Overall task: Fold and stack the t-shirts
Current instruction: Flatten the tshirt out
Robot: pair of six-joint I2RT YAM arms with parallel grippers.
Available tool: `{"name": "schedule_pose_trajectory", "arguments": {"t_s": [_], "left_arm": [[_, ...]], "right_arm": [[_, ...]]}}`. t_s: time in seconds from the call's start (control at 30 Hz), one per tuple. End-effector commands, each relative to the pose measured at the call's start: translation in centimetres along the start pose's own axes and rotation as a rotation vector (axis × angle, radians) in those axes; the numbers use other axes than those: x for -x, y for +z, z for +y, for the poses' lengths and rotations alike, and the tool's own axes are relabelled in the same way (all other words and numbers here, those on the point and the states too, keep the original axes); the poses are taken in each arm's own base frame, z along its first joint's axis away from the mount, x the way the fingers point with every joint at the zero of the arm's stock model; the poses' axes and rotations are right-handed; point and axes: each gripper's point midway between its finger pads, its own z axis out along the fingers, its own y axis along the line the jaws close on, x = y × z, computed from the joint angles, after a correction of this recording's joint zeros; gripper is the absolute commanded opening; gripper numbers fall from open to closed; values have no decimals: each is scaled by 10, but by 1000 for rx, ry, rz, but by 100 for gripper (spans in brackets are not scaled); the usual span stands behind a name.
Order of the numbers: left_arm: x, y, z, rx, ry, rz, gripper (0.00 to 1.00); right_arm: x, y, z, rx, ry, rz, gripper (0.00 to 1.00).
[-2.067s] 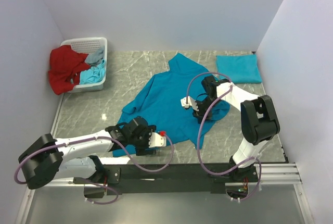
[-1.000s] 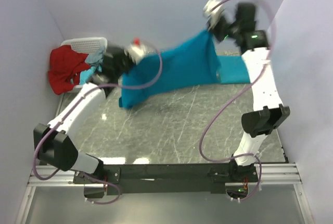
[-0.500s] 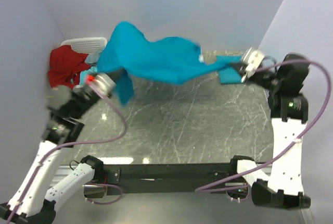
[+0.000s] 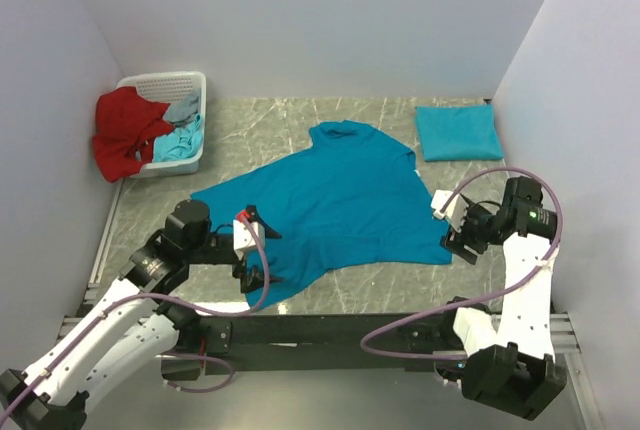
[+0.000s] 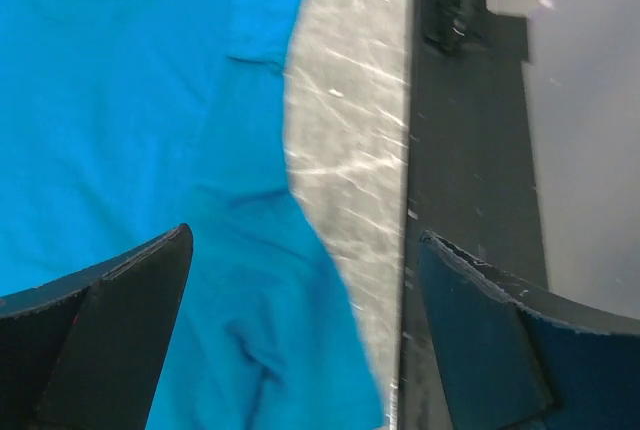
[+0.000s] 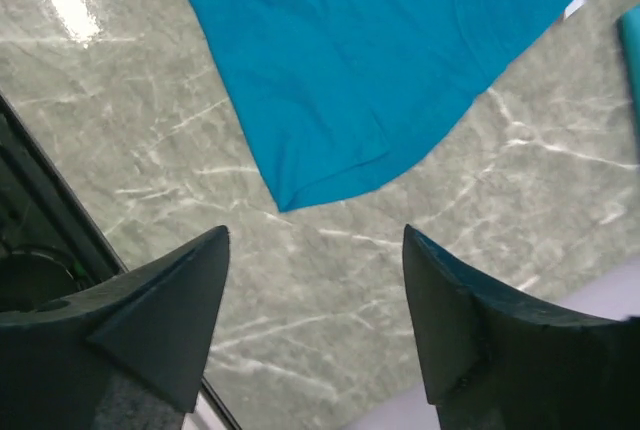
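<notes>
A teal-blue t-shirt [image 4: 330,205] lies spread out on the marble table, its collar toward the back. It also shows in the left wrist view [image 5: 130,130] and the right wrist view [image 6: 380,40]. A folded teal t-shirt [image 4: 458,132] lies at the back right. My left gripper [image 4: 250,245] is open and empty over the shirt's near left hem. My right gripper [image 4: 452,225] is open and empty, just right of the shirt's near right corner, above bare table.
A white basket [image 4: 190,85] at the back left holds a red garment [image 4: 125,130] and light blue cloth. The table's near edge [image 5: 408,200] and a dark rail run beside the left gripper. Walls close in on three sides.
Both grippers held the shirt stretched in the air, swung it out over the table, then let go. The shirt now lies flat and both arms have drawn back toward the near side.
</notes>
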Motion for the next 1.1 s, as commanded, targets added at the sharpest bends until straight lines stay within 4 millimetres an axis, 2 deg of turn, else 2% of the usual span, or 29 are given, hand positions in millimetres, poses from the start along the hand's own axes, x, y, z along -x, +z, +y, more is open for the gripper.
{"name": "schedule_pose_trajectory", "arguments": {"t_s": [0.0,0.03,0.1,0.13,0.17,0.2,0.23,0.27,0.3,0.33,0.37,0.43,0.47,0.5,0.53,0.6,0.63,0.67,0.7,0.73,0.8,0.9,1.03,1.07], "left_arm": [[46,-8,33,152,66,-59,99],[48,-8,41,193,38,-61,99],[53,-10,71,337,-1,-52,99],[53,-12,83,411,-84,-58,100],[50,-13,94,468,-129,-51,99],[37,-9,109,527,-178,-9,99],[30,-7,114,545,-214,8,100],[24,-5,119,567,-252,23,99],[9,1,128,600,-328,61,100],[5,1,134,637,-378,79,99],[-2,4,136,640,-398,106,98],[-17,5,144,691,-446,153,97],[-20,3,148,713,-448,159,95],[-21,0,150,736,-446,156,95],[-25,-4,153,766,-443,159,95],[-20,-18,159,843,-416,136,96],[-23,-24,161,871,-409,138,96],[-19,-33,162,908,-396,122,96],[-18,-36,162,920,-389,112,97],[-24,-39,160,929,-387,118,96],[-18,-46,159,954,-372,82,98],[-16,-49,158,962,-361,63,98],[-15,-47,159,947,-349,75,98],[-17,-45,159,942,-352,87,97]], "right_arm": [[19,-19,-9,-36,-91,-37,77],[33,-20,-17,-38,-93,-99,78],[45,-17,-26,-31,-55,-165,79],[56,-9,-30,12,2,-241,79],[61,-3,-36,22,17,-270,76],[66,6,-37,59,42,-286,73],[74,27,-27,164,115,-276,69],[73,43,-44,127,93,-220,59],[75,57,-49,120,113,-188,57],[83,82,-40,168,99,-154,55],[83,95,-65,53,151,-101,50],[87,121,-88,10,211,-44,42],[93,131,-98,-15,256,-29,34],[87,149,-123,-59,286,41,32],[87,158,-135,-87,339,70,31],[80,174,-154,-123,364,151,27],[80,190,-169,-127,384,174,26],[80,197,-172,-134,395,197,24],[87,200,-185,-150,393,194,23],[78,215,-182,-134,405,238,22],[74,231,-181,-119,406,276,20],[64,244,-174,-104,409,347,17],[52,251,-153,-50,410,437,15],[47,249,-142,-4,415,471,13]]}}
